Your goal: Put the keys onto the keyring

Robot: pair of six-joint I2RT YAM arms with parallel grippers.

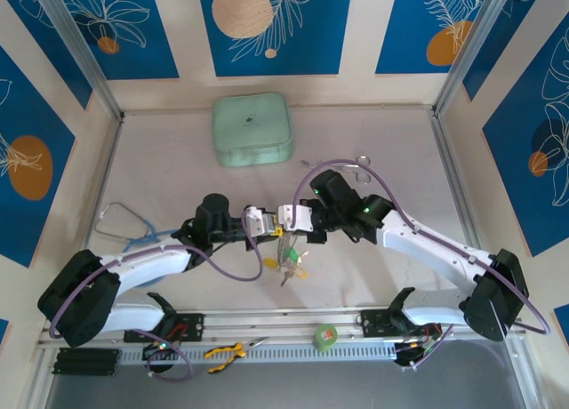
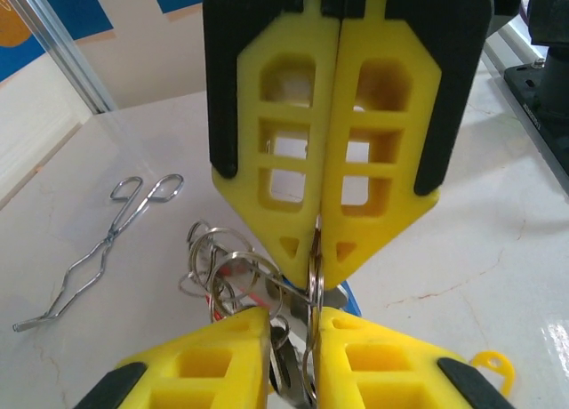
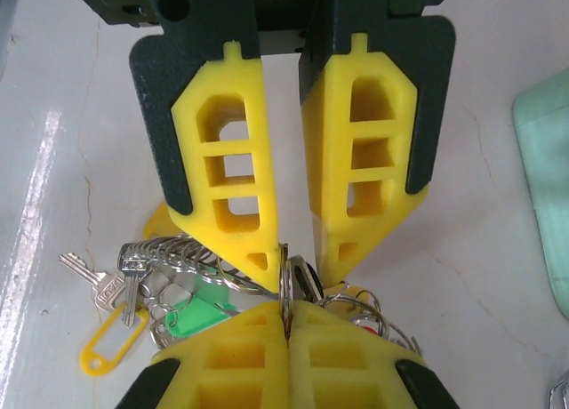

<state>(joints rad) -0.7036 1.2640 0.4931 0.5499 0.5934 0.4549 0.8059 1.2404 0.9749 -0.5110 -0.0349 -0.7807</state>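
My two grippers meet tip to tip over the middle of the table. The right gripper is shut on the thin silvery keyring [image 2: 315, 280] [image 3: 284, 280], which shows edge-on between its tips. The left gripper faces it, open; the hoop lies against one fingertip and a dark-headed key sits in the gap. The keys [image 1: 290, 262] [image 3: 120, 284] hang below on small split rings, with a green tag [image 3: 200, 316] and a yellow tag [image 3: 111, 347].
Silver forceps [image 2: 107, 240] [image 1: 342, 167] lie on the table beyond the grippers. A mint-green case [image 1: 252, 130] sits at the back. A green tape roll [image 1: 326, 337] and yellow-handled pliers [image 1: 227, 353] rest on the front rail. A bluish wire frame [image 1: 124, 222] lies at the left.
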